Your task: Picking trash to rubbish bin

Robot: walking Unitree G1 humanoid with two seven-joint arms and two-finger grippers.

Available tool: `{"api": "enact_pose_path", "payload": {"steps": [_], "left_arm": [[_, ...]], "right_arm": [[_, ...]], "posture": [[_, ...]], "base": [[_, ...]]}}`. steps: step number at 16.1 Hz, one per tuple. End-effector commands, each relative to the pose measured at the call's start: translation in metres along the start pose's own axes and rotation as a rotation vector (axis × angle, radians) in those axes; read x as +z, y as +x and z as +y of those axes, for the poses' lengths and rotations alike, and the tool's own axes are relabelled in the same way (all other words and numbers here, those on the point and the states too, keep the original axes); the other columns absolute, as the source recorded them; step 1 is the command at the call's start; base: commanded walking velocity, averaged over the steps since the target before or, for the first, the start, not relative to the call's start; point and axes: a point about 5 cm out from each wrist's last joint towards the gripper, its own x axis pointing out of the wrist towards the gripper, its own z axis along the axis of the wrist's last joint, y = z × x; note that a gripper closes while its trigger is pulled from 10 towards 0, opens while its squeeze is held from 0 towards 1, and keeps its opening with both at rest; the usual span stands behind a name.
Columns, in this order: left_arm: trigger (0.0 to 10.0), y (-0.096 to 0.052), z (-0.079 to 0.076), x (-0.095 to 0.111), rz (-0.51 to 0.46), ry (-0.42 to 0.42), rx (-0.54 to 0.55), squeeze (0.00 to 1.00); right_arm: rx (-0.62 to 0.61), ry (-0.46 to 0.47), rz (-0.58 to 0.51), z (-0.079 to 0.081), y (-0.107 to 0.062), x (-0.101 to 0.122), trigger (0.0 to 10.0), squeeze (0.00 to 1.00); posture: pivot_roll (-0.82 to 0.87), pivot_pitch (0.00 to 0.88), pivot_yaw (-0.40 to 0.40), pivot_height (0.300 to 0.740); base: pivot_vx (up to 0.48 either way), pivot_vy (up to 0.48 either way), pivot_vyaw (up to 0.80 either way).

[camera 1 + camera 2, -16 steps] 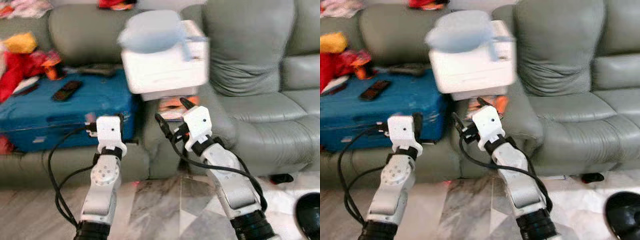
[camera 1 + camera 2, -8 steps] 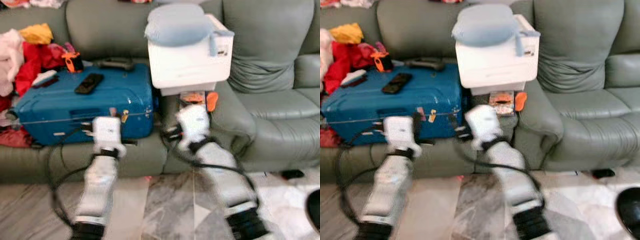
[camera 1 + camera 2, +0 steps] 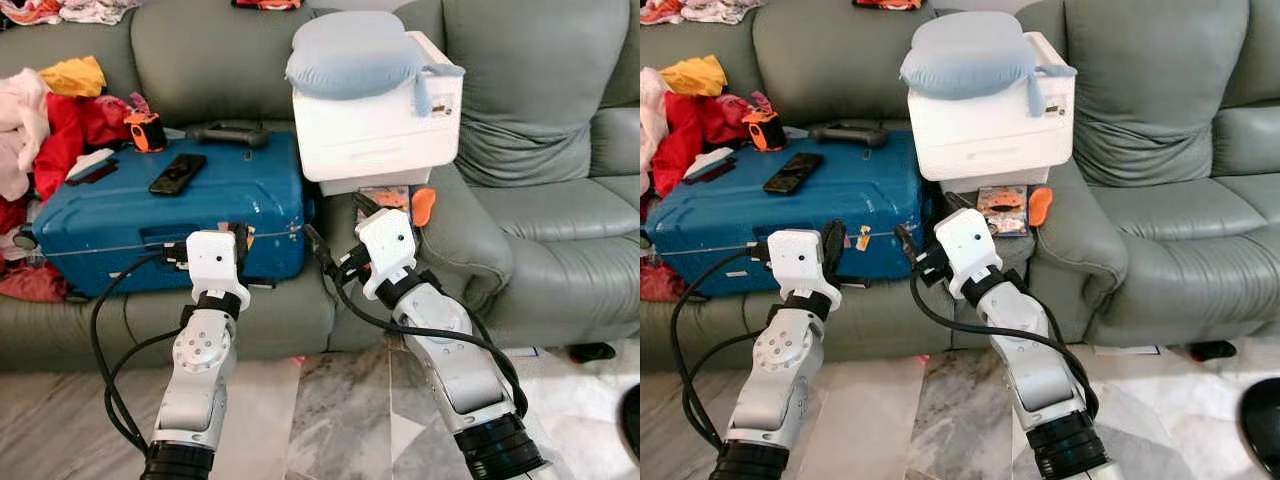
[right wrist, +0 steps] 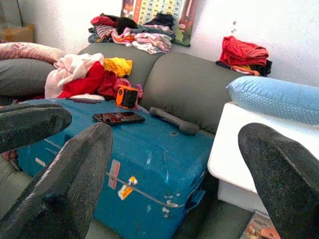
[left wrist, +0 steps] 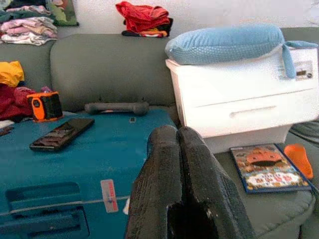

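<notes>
**Grippers Poised Short of the Sofa Clutter**

Since a second ago the head camera had swung, so the whole scene sat further right in the head views; the things themselves had not shifted, and the blur on the arms had cleared.

Both arms were raised before the grey-green leather sofa (image 3: pixel 540 210); the left gripper (image 3: pixel 240 236) hung in front of the blue hard-shell suitcase (image 3: pixel 120 215), its two black fingers (image 5: pixel 164 149) pressed together on nothing; the right gripper (image 3: pixel 338 222) stood with its fingers spread wide, empty, just short of the seat below the white boxy plastic unit (image 3: pixel 375 140), which carried a pale blue cushion (image 3: pixel 350 55).

The likeliest trash was the flat printed orange-and-white packet (image 5: pixel 269 167); it lay on the seat cushion, partly under the white unit, with a small orange oval piece (image 5: pixel 301 159) just beside it. Whether it was a wrapper or a thin booklet could not be told. A dark round rim (image 3: pixel 1262 420) showed on the floor well to the right, possibly the bin.

By its look the packet would be light, thin and rather stiff, and glossy enough to slip. Lying flat on soft leather, it offered little to pinch from above; the free front edge seemed the best hold, one finger pressing into the cushion beneath it.
</notes>
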Motion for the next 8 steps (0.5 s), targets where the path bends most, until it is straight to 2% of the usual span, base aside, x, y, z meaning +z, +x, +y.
{"api": "enact_pose_path", "payload": {"steps": [1,8], "left_arm": [[10.0,0.0016,0.0018,0.0004,-0.001,0.004,0.0,0.0],[10.0,-0.0017,-0.0017,-0.0045,0.017,-0.011,-0.001,0.0]], "right_arm": [[0.004,-0.008,-0.022,0.0002,0.0024,0.0054,10.0,0.0],[0.02,-0.008,-0.008,0.0018,-0.0025,0.0033,10.0,0.0]], "posture": [[-0.01,0.012,0.029,0.74],[-0.01,0.028,0.018,0.74]], "base": [[0.289,0.0,0.0],[0.298,0.0,0.0]]}}
